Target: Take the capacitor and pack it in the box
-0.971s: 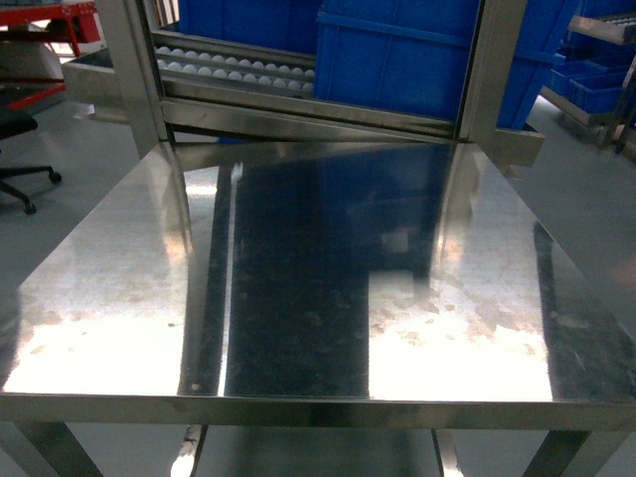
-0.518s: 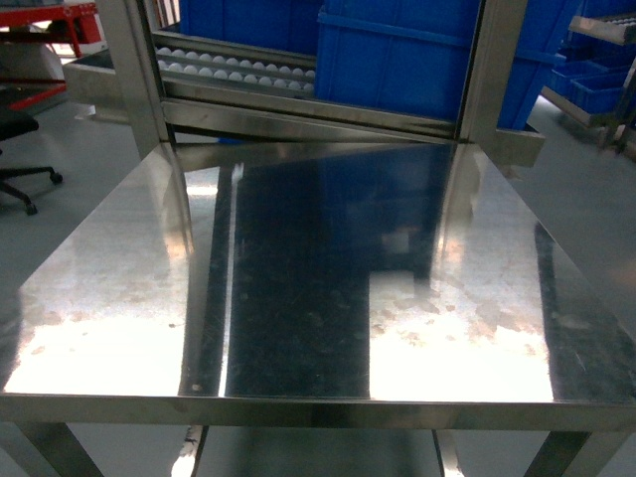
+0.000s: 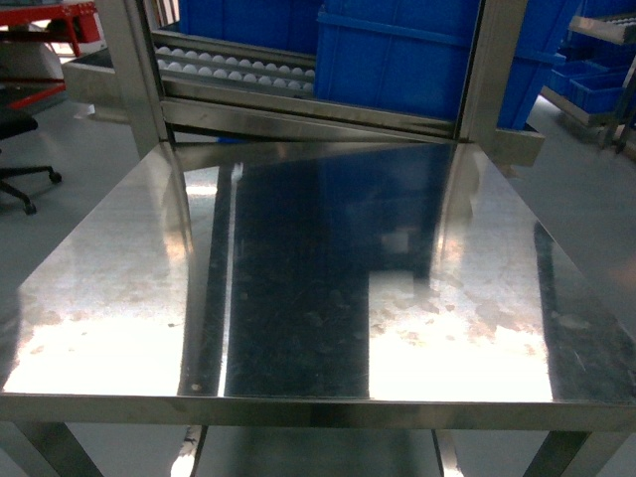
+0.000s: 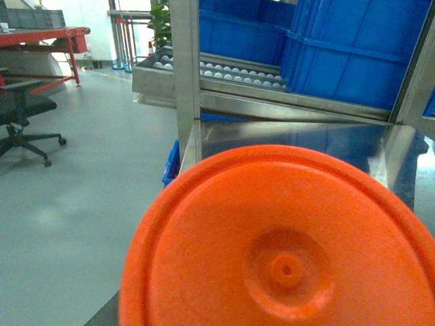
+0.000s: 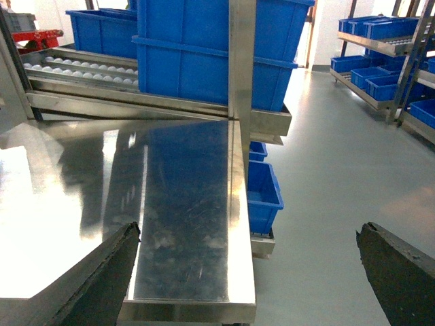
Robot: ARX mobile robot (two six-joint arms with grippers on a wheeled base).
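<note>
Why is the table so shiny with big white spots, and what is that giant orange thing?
Head view: the steel table mirrors the ceiling lights, so two patches near its front edge glare white. Left wrist view: an orange disc sits so near the lens that it fills the lower picture and hides the gripper. Right wrist view: the gripper has dark fingers spread wide and a little soft at the bottom corners.

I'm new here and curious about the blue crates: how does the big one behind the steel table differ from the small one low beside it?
The big crate is far larger than the small crate. The big crate sits up on the rack; the small crate sits low down. The small crate's open top shows; the big crate shows only walls. Both are blue plastic.
</note>
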